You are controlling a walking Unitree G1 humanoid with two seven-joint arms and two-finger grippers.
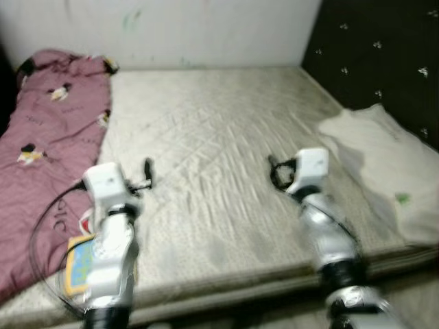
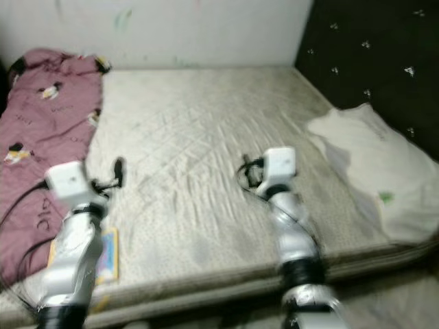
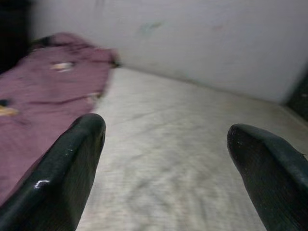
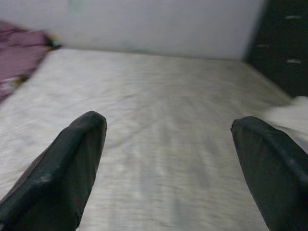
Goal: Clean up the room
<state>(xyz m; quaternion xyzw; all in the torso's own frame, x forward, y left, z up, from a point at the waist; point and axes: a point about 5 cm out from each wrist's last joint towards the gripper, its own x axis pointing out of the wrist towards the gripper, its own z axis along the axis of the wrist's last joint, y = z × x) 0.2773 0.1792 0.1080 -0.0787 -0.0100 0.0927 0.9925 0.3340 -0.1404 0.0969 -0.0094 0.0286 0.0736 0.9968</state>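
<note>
Now both arms out over bare mattress point(image 1: 219, 157). Left gripper point(image 3: 166, 144) jaws wide apart, empty; right gripper point(image 4: 168, 144) likewise. Pink blanket point(image 1: 48, 144) along left side, white cloth point(image 1: 384, 164) at right edge.

A bedroom in a home: a bare quilted mattress point(image 1: 219, 171) lies against a marked white wall point(image 1: 178, 31), a pink printed blanket point(image 1: 48, 157) along 1 side, a white cloth point(image 1: 384, 171) beside a dark tufted headboard point(image 1: 384, 62).
</note>
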